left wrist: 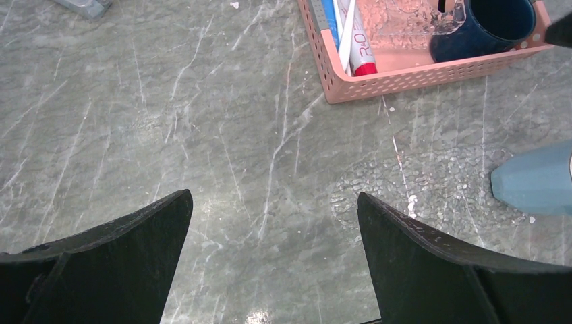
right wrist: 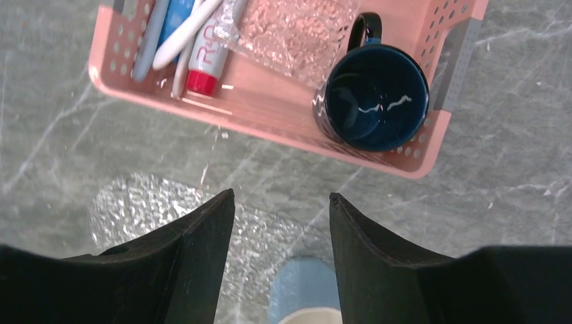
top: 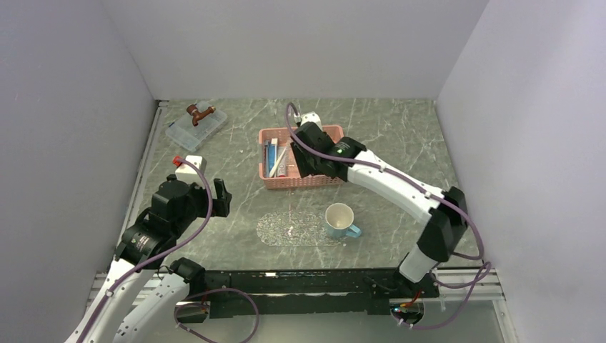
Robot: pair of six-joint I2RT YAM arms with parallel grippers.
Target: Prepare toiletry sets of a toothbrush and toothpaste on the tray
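Left gripper (left wrist: 273, 197) hovers over table (left wrist: 135, 121), jaws released, wide apart; tray (top: 286, 230) just right, light blue mug (top: 343, 221) at its right end; beyond, pink basket (top: 300, 184) holds toothbrush (right wrist: 185, 34) and toothpaste (right wrist: 206, 50), left end; right gripper (right wrist: 281, 196) above it, jaws parted.

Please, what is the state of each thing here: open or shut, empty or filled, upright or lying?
left gripper: open, holding nothing.
right gripper: open, holding nothing.
tray: no toiletries on it.
toothpaste: capped, lying in the pink basket.
toothbrush: lying in the basket.
dark blue mug: upright in the basket.
light blue mug: upright, empty.
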